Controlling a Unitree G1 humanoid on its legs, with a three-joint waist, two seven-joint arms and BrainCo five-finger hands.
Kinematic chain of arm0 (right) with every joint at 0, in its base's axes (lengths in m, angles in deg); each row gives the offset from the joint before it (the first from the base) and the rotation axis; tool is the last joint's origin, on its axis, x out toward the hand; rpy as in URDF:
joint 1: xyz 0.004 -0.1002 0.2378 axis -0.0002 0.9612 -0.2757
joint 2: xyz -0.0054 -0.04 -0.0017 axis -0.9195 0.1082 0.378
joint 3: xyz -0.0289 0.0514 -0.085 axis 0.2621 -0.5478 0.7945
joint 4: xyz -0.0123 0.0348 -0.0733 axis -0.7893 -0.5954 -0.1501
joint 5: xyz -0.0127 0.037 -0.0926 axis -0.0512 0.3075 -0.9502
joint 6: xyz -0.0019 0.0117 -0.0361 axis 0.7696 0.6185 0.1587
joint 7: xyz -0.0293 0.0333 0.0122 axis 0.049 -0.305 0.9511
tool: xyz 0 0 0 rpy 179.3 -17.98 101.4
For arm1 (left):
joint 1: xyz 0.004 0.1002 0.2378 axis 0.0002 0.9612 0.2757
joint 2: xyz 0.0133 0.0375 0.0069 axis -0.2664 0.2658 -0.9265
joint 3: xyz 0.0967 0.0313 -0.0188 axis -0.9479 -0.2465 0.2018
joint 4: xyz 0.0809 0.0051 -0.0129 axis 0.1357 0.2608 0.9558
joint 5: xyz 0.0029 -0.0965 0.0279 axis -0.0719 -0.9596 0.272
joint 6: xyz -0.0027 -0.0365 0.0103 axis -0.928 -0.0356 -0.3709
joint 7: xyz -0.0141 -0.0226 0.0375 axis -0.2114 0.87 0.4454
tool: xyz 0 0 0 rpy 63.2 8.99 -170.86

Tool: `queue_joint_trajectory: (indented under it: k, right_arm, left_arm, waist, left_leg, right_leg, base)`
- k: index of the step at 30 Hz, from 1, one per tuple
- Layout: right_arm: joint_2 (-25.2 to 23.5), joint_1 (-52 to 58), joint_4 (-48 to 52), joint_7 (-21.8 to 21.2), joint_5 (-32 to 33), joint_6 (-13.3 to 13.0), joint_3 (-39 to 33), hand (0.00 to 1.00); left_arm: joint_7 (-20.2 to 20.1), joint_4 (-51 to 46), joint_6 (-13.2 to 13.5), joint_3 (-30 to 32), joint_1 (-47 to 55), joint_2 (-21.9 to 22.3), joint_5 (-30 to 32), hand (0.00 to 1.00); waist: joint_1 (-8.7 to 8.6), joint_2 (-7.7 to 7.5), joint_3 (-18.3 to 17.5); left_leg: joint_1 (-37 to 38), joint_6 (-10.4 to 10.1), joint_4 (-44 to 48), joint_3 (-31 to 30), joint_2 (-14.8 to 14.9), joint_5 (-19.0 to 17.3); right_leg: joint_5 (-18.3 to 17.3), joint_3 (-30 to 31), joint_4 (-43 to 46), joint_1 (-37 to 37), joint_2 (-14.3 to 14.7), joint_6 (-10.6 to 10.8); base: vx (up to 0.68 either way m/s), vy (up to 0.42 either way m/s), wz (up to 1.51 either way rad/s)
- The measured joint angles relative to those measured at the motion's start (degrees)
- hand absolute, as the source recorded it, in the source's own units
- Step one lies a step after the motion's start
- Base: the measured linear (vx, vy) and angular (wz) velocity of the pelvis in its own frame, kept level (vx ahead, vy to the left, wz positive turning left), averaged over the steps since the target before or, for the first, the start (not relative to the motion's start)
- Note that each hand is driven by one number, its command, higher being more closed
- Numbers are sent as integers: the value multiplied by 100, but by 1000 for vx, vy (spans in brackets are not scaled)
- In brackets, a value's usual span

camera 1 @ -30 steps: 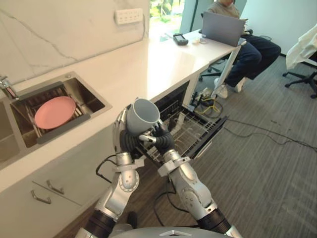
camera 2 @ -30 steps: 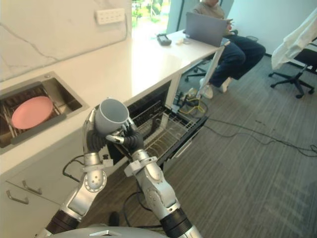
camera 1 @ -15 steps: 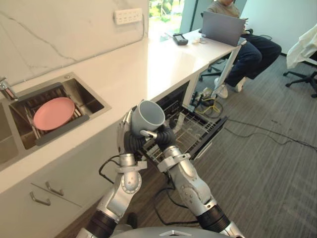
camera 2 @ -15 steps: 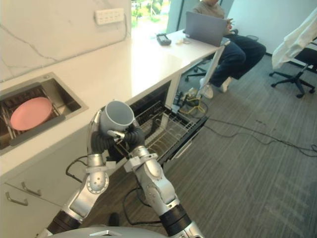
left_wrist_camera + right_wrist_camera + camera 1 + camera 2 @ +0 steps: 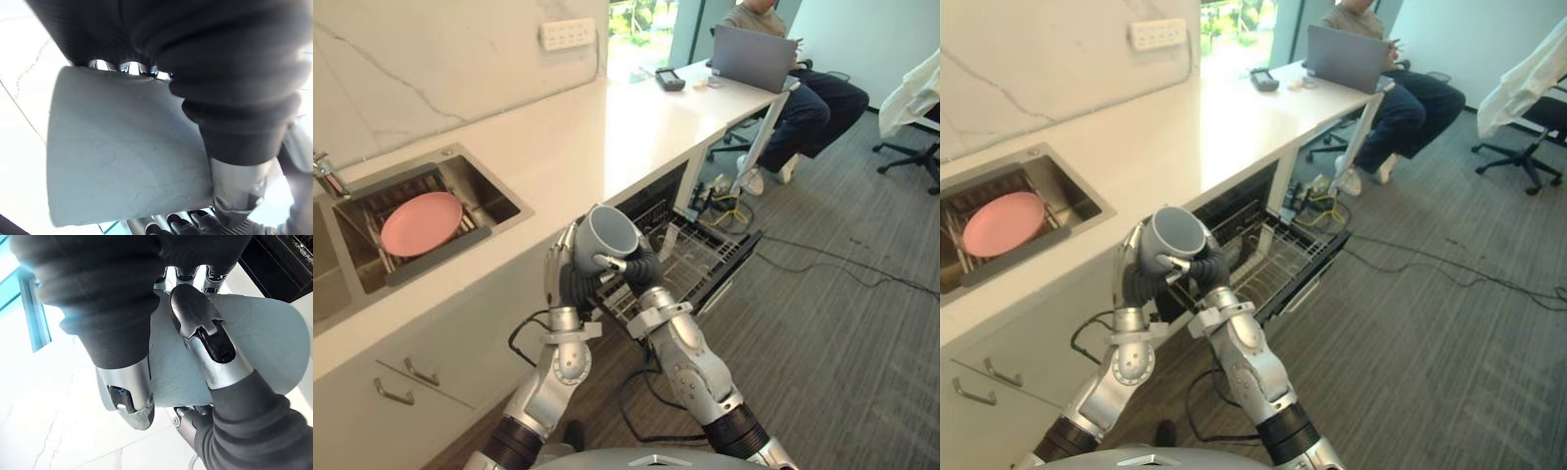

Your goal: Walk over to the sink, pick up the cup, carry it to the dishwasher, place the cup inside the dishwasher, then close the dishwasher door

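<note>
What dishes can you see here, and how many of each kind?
Cups: 1, the grey cup held by the left hand and right hand.
Plates: 1, the pink plate in the sink.
Total: 2.

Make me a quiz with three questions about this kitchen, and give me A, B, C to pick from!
1. Where is the pink plate?
A. In the sink
B. On the floor
C. On top of a laptop

2. What colour is the cup?
A. Red
B. Grey
C. Yellow

3. How is the dishwasher?
A. Shut tight
B. Open, with its rack pulled out
C. Covered with a towel

Answers:
1. A, the plate lies down inside the sink, below the counter top.
2. B, the cup is plain grey inside and out.
3. B, the door hangs down and the wire rack sticks out over it.
</note>
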Motion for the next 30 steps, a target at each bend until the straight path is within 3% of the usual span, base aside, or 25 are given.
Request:
queue_joint_trajectory:
  k: [14,18,19,30]
  right_arm:
    - [92,-131,-83,-6,-254,-31,54,100]
    - [92,-131,-82,25,-601,-123,51,100]
    - [92,-131,-82,26,-641,-124,50,100]
    - [95,-131,-77,273,-691,-125,-613,100]
  left_arm:
    - [8,1,4,11,1,-45,-7,100]
    - [1,0,43,12,-1,-44,-64,100]
    - [1,0,47,12,0,-44,-88,0]
    - [-11,1,121,199,183,-40,-428,0]
  waist:
    - [9,42,-39]
    - [6,42,-39]
    - [6,42,-39]
    - [-4,41,-38]
  left_leg:
    - [-4,0,0,-16,-3,0]
    - [-4,0,0,-17,-3,0]
    - [-4,0,0,-17,-3,0]
    - [-4,0,0,-17,-3,0]
  right_leg:
    - [-1,-14,-4,3,1,1]
    - [-2,-14,-4,3,1,2]
    - [-2,-13,-4,3,1,2]
    - [-2,-13,-3,4,0,3]
  base:
    - [0,0,0]
    - [0,0,0]
    - [0,0,0]
    - [0,0,0]
